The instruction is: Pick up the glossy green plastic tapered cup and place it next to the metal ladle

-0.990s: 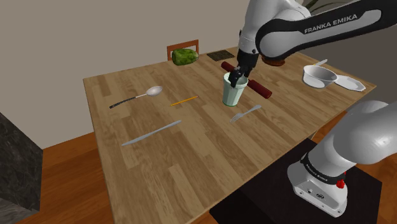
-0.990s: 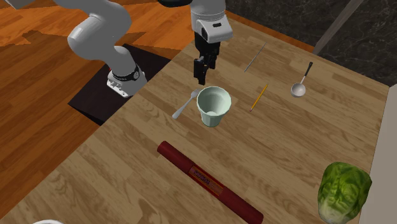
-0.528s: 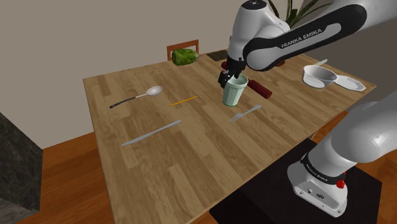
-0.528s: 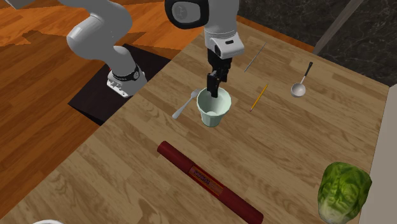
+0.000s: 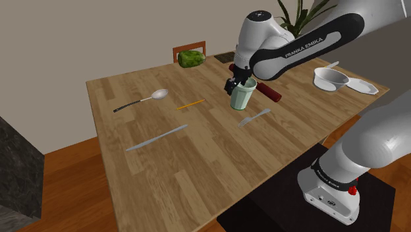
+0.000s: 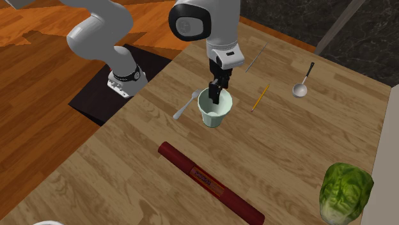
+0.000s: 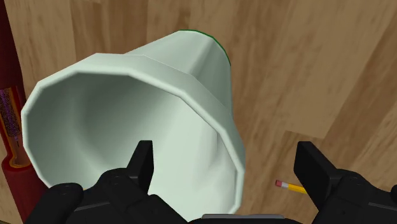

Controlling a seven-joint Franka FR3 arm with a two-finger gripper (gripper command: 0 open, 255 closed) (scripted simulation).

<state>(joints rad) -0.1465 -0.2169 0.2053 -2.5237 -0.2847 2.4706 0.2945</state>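
A pale green tapered cup stands upright near the middle of the wooden table. My gripper is down at its rim and open. One finger sits inside the cup, the other outside its wall on the pencil's side, and neither visibly presses the wall. The metal ladle lies well away, toward the shoulder view's left, beyond a yellow pencil.
A dark red cylinder lies just behind the cup. A fork lies right beside the cup, a long knife nearer the front. A lettuce and white dishes sit at the table's far side.
The gripper has come down from above the cup and shifted toward the shoulder view's left, ending astride the rim. The cup has not moved.
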